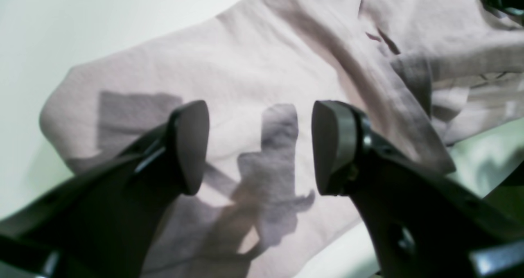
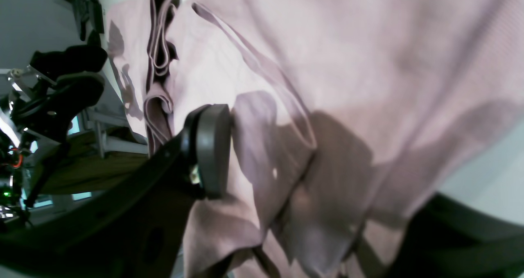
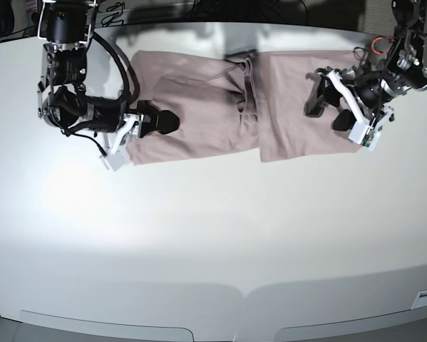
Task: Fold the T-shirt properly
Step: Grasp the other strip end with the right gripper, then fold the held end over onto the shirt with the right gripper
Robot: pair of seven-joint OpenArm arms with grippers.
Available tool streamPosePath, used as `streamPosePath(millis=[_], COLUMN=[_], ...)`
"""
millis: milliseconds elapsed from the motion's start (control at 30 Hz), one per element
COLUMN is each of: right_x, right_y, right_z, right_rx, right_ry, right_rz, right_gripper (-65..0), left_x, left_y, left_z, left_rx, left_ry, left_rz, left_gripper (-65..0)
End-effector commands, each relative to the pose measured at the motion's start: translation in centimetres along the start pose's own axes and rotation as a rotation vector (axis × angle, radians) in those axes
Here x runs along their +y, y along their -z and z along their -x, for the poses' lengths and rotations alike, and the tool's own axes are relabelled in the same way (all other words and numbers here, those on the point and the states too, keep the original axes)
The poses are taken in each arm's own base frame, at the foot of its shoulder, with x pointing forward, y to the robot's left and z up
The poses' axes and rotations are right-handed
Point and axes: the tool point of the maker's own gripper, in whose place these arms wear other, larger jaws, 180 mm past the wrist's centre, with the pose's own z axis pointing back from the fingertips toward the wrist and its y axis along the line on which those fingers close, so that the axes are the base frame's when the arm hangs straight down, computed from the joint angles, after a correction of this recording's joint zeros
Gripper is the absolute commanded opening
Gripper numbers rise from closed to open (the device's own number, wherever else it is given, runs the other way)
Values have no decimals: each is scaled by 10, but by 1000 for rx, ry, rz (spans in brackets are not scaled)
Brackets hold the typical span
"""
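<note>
The mauve-pink T-shirt lies spread sideways across the far half of the white table, bunched into a ridge of folds near its middle. My left gripper hovers over the shirt's right part. In the left wrist view it is open, with flat cloth below and nothing between the pads. My right gripper is at the shirt's left end. In the right wrist view its jaws stand wide apart, with rumpled cloth draped between them. One pad shows; the other finger is mostly hidden.
The white table stretches toward the near edge. Both arm bases and their cables stand at the far corners, left and right.
</note>
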Motion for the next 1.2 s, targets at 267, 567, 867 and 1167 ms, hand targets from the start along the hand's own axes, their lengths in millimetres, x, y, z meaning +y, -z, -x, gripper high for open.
streamPosePath(millis=[267, 567, 867, 1167], right_x=[-6, -10, -54, -22], right_y=[6, 0, -81, -111], right_z=[12, -7, -31, -49], right_rx=[66, -31, -23, -39], right_ry=[-10, -24, -144, -222], right_rz=[52, 68, 271, 179], right_gripper=[-514, -650, -650, -650], left_x=[3, 6, 6, 5], left_y=[-4, -4, -4, -4], left_z=[-11, -5, -6, -5], left_rx=[-31, 0, -3, -2], left_ry=[20, 36, 36, 36], left_rz=[-6, -23, -22, -22], left_gripper=[-264, -264, -264, -264])
